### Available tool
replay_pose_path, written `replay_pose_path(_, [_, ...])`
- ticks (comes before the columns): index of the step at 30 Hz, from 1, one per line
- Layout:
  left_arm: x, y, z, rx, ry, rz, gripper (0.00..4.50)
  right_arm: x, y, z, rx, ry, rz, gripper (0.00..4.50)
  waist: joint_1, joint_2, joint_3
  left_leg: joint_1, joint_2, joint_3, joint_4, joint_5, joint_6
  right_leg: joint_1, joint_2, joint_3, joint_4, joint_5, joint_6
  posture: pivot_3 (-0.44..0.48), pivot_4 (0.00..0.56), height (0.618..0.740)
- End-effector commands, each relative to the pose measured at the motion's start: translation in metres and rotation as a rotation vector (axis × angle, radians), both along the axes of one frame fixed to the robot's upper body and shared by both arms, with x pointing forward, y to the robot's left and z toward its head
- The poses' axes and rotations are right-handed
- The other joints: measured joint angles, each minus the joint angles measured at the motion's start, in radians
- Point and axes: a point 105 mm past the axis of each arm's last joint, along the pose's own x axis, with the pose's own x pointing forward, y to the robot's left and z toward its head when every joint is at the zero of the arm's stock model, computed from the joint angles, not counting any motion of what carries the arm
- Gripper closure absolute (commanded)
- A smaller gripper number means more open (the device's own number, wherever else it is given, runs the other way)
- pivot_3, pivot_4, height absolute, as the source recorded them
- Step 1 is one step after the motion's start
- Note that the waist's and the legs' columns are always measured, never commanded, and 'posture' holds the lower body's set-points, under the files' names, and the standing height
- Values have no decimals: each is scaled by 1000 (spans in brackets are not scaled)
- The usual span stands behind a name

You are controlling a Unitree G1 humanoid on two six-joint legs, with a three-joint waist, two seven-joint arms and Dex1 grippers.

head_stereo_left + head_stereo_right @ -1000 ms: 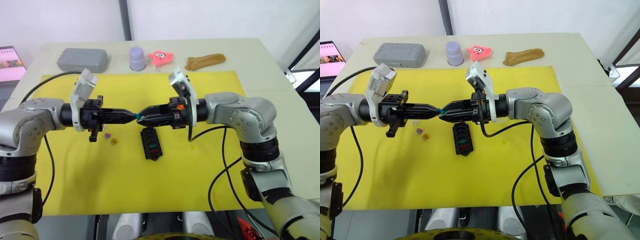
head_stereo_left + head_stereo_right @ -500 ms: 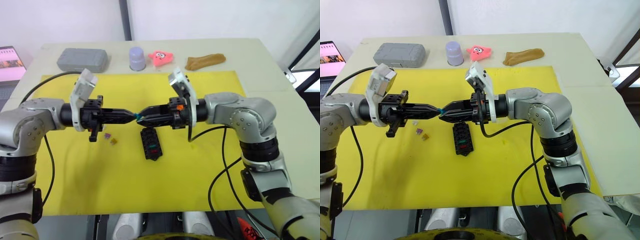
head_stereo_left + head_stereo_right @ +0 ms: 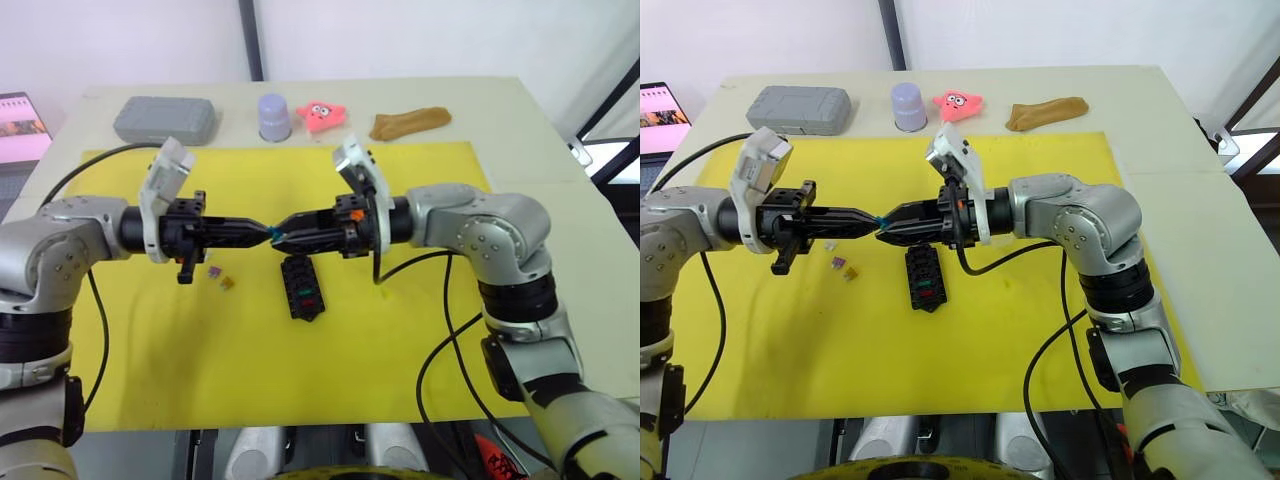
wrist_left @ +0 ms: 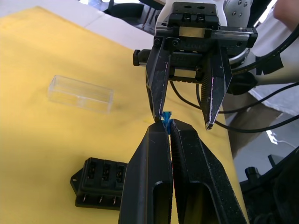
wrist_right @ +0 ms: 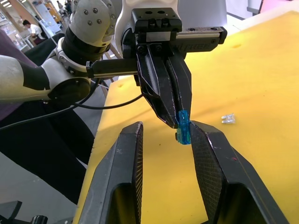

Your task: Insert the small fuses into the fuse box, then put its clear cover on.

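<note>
Almost nothing has moved over the last second: left gripper [image 3: 266,232] stays clenched on the blue fuse [image 5: 183,128] in mid-air above the fuse box [image 3: 302,287], right gripper [image 4: 185,122] straddles it with fingers spread, so the handover isn't completed yet.

Both arms reach inward at the same height, forearms level, so the grippers meet tip to tip over the middle. The left gripper [image 3: 268,233] has its two black fingers pressed together, pinching at the tips. The right gripper [image 5: 163,135] faces it with fingers spread apart, one finger [image 5: 205,140] touching the pinched piece
</note>
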Motion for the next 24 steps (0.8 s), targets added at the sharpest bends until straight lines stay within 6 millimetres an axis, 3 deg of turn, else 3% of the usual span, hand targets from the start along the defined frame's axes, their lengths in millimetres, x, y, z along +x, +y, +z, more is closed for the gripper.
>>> replay_pose_path(1, [-5,-2,8,1,-37,-32,4500,-3,3,13,21,-62,17,2897,0,0,0,0,0,0,0,0,0,0,0,0,0,0,0,0,150,731])
replay_pose_path(14, [-5,-3,10,-8,-43,-30,4500,-2,3,9,5,-54,15,2897,0,0,0,0,0,0,0,0,0,0,0,0,0,0,0,0,150,731])
replay_pose_path(17, [-5,-2,10,-7,-41,-30,4500,-2,3,8,5,-53,14,3676,0,0,0,0,0,0,0,0,0,0,0,0,0,0,0,0,150,731])
replay_pose_path(19, [-5,-2,10,-6,-40,-30,4500,-2,3,8,4,-53,12,4471,0,0,0,0,0,0,0,0,0,0,0,0,0,0,0,0,150,731])
replay_pose_path(24, [-5,-2,8,-1,-37,-30,4500,0,1,9,2,-56,4,4471,0,0,0,0,0,0,0,0,0,0,0,0,0,0,0,0,150,731])
